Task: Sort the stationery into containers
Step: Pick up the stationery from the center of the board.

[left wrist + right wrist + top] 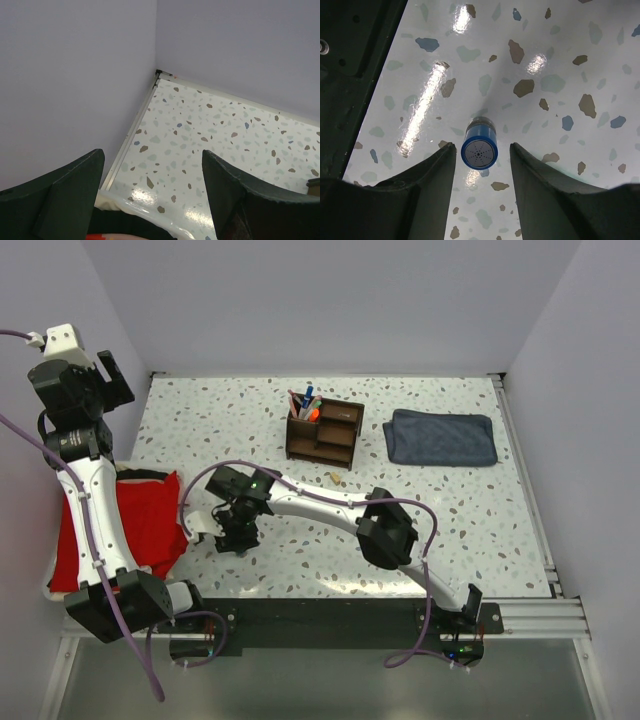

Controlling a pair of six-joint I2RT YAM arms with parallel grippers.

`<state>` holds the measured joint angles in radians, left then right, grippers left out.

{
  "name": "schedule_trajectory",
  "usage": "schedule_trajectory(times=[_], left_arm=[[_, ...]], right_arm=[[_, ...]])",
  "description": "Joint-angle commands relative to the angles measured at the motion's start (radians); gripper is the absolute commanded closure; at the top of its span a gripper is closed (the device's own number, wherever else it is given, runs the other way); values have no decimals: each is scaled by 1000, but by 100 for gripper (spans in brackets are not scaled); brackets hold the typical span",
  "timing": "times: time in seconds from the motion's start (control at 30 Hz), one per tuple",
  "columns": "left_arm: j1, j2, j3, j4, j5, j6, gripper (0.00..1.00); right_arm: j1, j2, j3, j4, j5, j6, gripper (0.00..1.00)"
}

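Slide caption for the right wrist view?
Right tool, open, straddles a blue cylinder standing on the speckled table, not yet touching it.

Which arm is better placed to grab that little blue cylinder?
Right. The right gripper straddles the blue cylinder, fingers open either side; the left gripper hangs open by the left wall.

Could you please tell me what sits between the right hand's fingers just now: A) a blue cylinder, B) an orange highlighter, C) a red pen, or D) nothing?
A: the wrist view shows a blue cylinder on the table between the fingers of the right hand, untouched.
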<state>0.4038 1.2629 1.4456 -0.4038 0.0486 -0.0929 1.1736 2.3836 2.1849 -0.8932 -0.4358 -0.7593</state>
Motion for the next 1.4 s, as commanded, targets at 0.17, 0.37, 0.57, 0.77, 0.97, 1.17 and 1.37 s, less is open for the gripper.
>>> schedule_trajectory(times=[0.17,0.37,0.57,0.77,0.97,1.17,1.37], left_arm=[[10,3,29,57,14,15,16],[12,1,22,59,13,12,16],[12,1,18,57,25,5,16],[12,-2,15,63,45,21,16],[12,-8,-2,99,141,50,17],[0,1,-46,109,411,61,24],[-216,9,-112,69,471,170,26]], right_arm=[[11,-3,-25,16,0,-8,55],[14,-3,-37,26,0,-6,62],[14,-3,-27,39,6,5,70],[8,-11,33,-73,77,-21,80],[-77,-211,-111,-98,163,-34,87],[-251,-481,-378,-93,171,9,100],[-543,-708,-637,-72,85,-24,100]])
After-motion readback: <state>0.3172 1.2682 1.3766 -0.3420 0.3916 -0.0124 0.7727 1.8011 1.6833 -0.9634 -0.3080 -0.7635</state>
